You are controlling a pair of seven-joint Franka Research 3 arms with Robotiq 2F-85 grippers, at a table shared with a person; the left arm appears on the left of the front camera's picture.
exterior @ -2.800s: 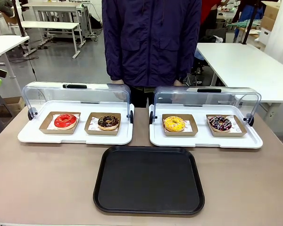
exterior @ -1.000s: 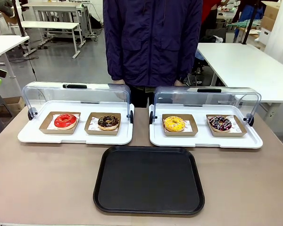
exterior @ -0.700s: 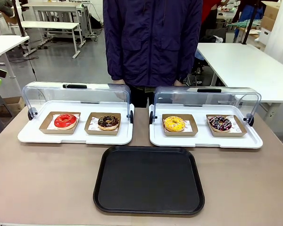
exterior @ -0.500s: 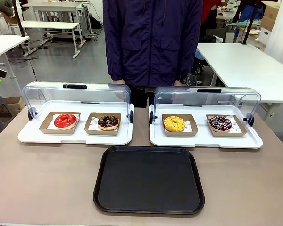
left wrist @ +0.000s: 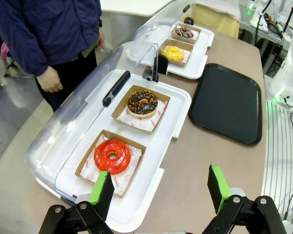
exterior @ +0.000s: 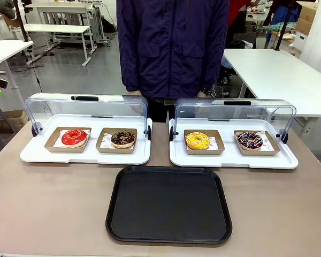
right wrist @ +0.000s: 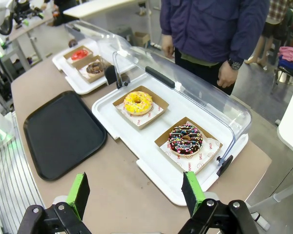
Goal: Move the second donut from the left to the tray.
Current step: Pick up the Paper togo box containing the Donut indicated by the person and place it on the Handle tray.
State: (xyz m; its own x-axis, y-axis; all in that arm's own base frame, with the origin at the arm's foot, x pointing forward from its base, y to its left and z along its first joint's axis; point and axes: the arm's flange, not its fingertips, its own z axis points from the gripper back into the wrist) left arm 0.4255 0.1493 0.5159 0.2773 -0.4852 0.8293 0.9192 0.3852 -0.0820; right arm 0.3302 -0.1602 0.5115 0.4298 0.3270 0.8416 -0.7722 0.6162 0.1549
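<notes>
The second donut from the left [exterior: 122,138] [left wrist: 142,102] [right wrist: 95,68] is dark chocolate-glazed with pale crumbs, in a brown cardboard holder on the left white tray. In front of it on the table lies the black tray [exterior: 169,204] [left wrist: 227,102] [right wrist: 63,132], with nothing on it. My left gripper [left wrist: 160,187] hovers open above the table edge beside the red donut's end of that white tray, well short of the chocolate donut. My right gripper [right wrist: 136,191] hangs open over the table near the sprinkled donut.
A red donut [exterior: 74,137] shares the left white tray [exterior: 85,156]; a yellow donut [exterior: 197,141] and a sprinkled donut [exterior: 250,140] sit on the right white tray [exterior: 232,159]. Both clear lids are swung back. A person [exterior: 174,48] stands at the far side.
</notes>
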